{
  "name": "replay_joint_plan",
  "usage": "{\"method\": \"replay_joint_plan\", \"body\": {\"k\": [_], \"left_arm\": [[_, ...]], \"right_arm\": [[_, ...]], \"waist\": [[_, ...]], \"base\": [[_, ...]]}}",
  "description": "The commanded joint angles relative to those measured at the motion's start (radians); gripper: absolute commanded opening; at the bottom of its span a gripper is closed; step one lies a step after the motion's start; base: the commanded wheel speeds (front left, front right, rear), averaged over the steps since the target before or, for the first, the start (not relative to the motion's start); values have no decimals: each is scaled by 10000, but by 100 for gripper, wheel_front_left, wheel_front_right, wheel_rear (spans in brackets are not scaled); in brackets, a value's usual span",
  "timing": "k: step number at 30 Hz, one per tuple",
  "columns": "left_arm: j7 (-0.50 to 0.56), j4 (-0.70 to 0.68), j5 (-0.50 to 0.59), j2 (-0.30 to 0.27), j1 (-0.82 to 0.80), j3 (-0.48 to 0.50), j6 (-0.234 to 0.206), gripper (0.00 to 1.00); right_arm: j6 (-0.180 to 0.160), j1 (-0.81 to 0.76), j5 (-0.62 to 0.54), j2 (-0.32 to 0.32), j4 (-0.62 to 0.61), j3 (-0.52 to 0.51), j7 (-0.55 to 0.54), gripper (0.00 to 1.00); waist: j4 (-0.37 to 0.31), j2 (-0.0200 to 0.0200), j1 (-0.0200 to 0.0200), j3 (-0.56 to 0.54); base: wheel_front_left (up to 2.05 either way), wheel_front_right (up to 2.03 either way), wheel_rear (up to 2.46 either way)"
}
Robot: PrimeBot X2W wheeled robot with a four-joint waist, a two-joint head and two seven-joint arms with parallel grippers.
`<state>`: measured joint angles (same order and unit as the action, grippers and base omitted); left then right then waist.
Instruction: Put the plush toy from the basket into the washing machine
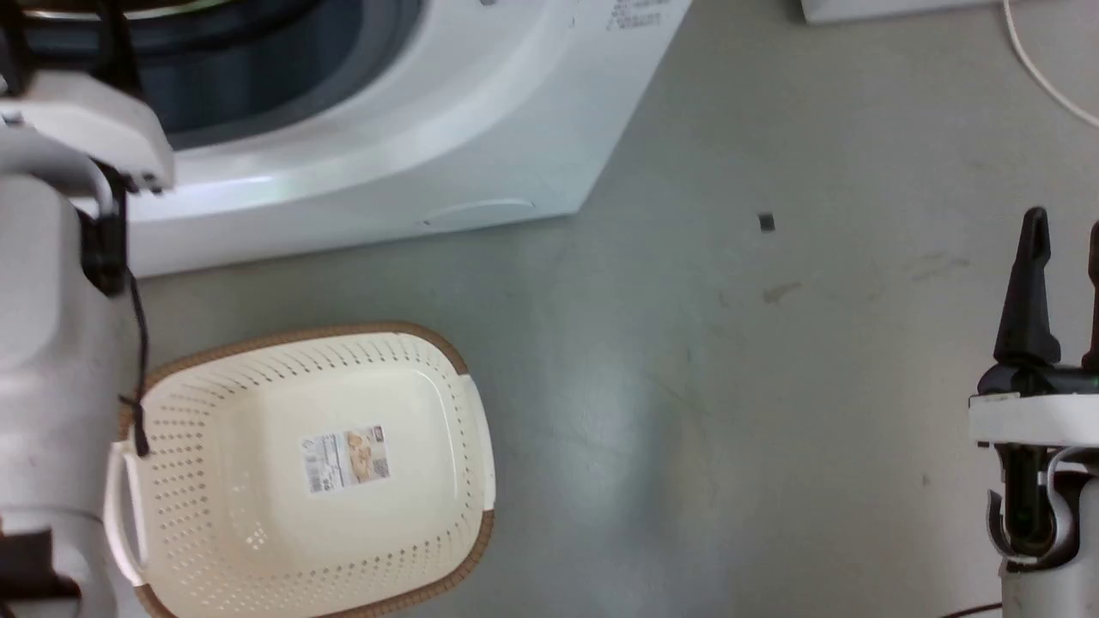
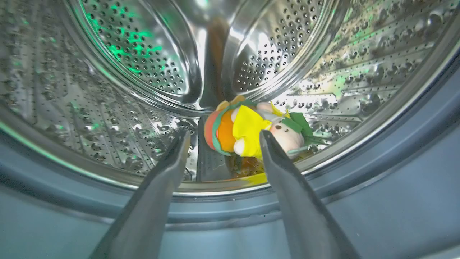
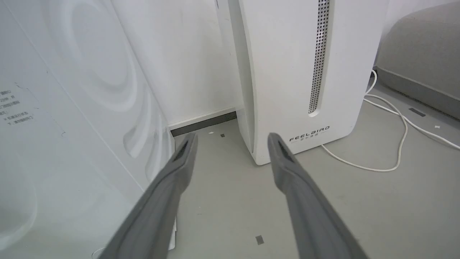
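Grey floor (image 1: pixel 773 386) bearing basket (image 1: pixel 258 378), washing machine (image 1: pixel 481 112)

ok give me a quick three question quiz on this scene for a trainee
1. True or false: the plush toy lies inside the steel drum of the washing machine.
2. Pick one. The left gripper is: A) open, B) shut on the plush toy, C) shut on a basket handle.
3. Short answer: what can you see inside the basket?

Key
1. True: it lies on the drum's floor, near the front.
2. A: the two fingers stand wide apart, pointing into the drum.
3. Only the label sticker on its bottom.
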<state>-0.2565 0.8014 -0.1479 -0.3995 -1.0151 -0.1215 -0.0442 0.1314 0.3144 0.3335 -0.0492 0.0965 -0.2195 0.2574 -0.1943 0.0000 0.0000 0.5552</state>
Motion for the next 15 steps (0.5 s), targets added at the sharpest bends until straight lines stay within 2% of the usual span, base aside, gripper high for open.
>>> {"method": "replay_joint_plan", "body": {"k": [1, 15], "left_arm": [[-53, -160, -79, 46, 239, 95, -65, 100], [-53, -3268, 477, 1157, 3969, 625, -553, 100]], "right_arm": [[-7, -120, -64, -10, -8, 1, 44, 100], [-7, -1053, -959, -10, -686, 229, 44, 100]], "waist": [[245, 0, 0, -428], [1192, 0, 0, -2337]], "base": [[0, 0, 0], [0, 0, 0]]}}
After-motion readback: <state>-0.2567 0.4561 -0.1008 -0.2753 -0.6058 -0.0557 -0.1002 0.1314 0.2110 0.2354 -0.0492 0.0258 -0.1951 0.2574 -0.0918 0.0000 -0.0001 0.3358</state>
